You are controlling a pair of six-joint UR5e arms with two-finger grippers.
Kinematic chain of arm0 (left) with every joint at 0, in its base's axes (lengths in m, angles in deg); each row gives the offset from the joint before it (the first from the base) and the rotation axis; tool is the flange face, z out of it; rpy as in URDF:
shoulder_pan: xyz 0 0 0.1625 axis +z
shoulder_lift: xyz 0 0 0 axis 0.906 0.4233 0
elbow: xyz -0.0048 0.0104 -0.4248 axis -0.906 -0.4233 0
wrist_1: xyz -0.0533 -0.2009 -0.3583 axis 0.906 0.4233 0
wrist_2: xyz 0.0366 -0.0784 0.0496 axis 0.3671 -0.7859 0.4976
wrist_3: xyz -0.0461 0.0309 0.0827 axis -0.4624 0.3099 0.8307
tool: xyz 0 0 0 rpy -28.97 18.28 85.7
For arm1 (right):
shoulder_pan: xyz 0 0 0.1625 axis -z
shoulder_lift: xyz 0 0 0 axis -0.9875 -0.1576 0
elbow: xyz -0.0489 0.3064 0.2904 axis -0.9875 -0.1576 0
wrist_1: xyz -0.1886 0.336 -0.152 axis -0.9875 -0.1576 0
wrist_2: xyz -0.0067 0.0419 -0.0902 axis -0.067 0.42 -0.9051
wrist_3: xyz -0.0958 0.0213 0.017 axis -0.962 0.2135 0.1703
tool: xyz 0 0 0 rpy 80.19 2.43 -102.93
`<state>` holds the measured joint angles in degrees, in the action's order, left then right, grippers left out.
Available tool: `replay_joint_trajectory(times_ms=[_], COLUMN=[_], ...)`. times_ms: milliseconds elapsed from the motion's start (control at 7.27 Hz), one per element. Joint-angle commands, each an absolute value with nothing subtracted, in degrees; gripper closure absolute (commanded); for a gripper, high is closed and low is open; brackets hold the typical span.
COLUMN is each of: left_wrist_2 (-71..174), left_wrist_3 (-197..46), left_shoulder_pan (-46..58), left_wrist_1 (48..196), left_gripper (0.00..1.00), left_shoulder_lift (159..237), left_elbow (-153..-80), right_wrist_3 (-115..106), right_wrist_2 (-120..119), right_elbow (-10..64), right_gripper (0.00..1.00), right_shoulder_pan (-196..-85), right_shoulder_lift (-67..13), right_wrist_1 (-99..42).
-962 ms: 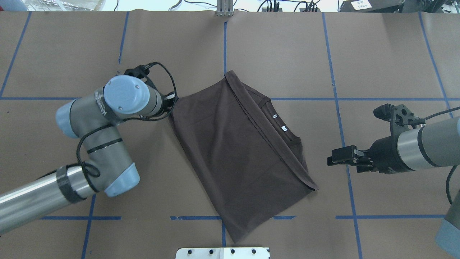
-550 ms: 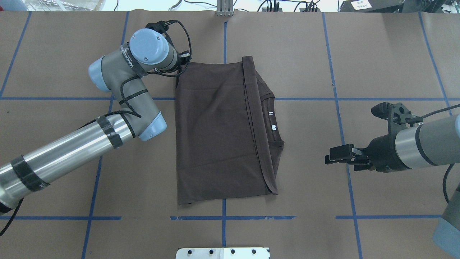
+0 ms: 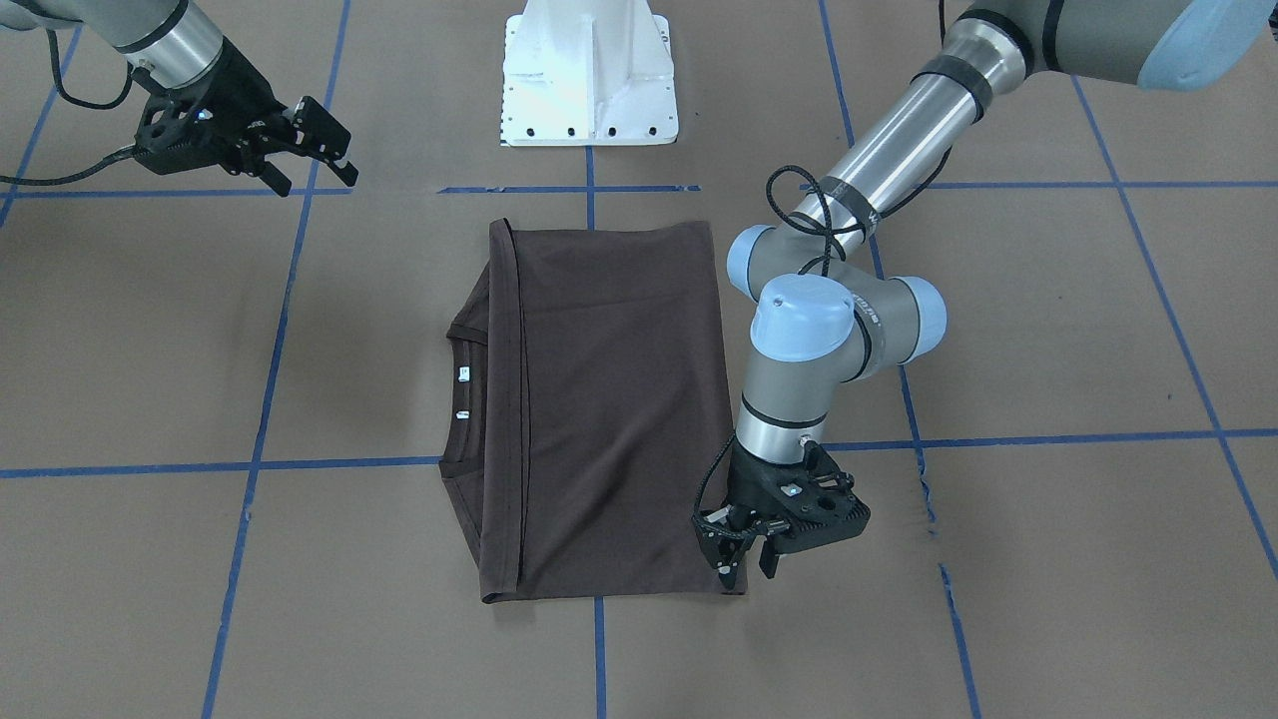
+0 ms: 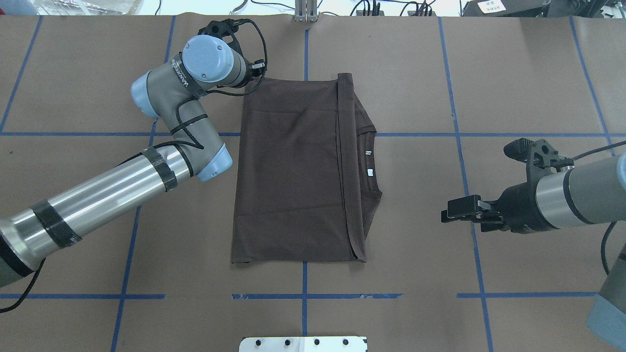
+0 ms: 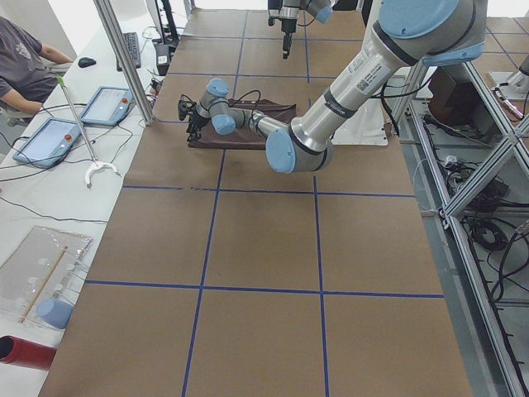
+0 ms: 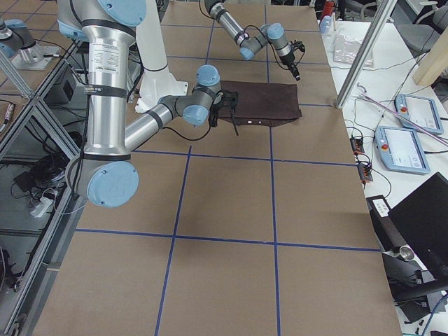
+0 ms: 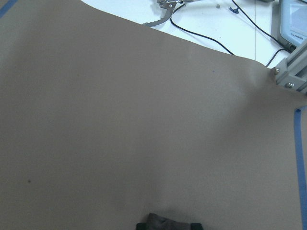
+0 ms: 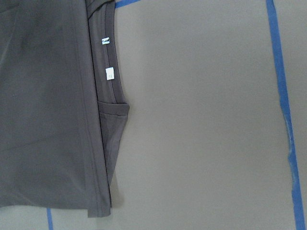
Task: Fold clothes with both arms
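The dark brown-grey T-shirt (image 4: pixel 293 166) lies folded flat as a rectangle mid-table, its collar with small white tags (image 4: pixel 370 171) peeking out on the right side. My left gripper (image 3: pixel 744 571) is at the shirt's far left corner, pointing down. It is opening to let go of that corner, and a bit of dark fabric (image 7: pixel 168 223) shows between the fingertips in the left wrist view. In the overhead view the left wrist (image 4: pixel 210 58) hides it. My right gripper (image 4: pixel 444 216) is open and empty above the table, well right of the shirt (image 8: pixel 48 120).
The white pedestal base (image 3: pixel 589 80) stands at the near table edge. Blue tape lines (image 4: pixel 459 134) cross the brown table cover. An aluminium post (image 4: pixel 306 12) stands at the far edge. An operator (image 5: pixel 25 58) and tablets sit beyond the far side.
My left gripper has pulled the shirt's corner away from the robot. The shirt has swung from a skewed lie to square with the tape lines. The right arm barely moved.
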<state>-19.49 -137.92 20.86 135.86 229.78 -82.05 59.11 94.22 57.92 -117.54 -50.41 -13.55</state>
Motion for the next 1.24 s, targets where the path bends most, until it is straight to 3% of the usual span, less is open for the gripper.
replay_joint_trajectory(times_ms=[0,275,550,1100], left_wrist_2=[-26.1,-27.7,-28.1,-29.5], left_wrist_3=[-133.9,-131.6,-131.5,-131.5], left_shoulder_pan=[19.4,19.3,19.6,19.6], left_wrist_1=[130.6,121.9,116.3,113.0], left_gripper=[0.0,0.0,0.0,0.0], left_shoulder_lift=[226.8,220.1,216.4,214.8], left_elbow=[-88.5,-103.7,-112.9,-117.5], right_wrist_3=[54.4,49.5,49.4,49.4], right_wrist_2=[92.4,86.6,81.3,78.6], right_elbow=[55.6,54.8,49.7,40.0], right_gripper=[0.0,0.0,0.0,0.0], right_shoulder_pan=[-117.5,-113.4,-108.4,-101.0], right_shoulder_lift=[-46.2,-36.0,-22.3,-15.6], right_wrist_1=[-20.8,-37.7,-50.9,-51.2])
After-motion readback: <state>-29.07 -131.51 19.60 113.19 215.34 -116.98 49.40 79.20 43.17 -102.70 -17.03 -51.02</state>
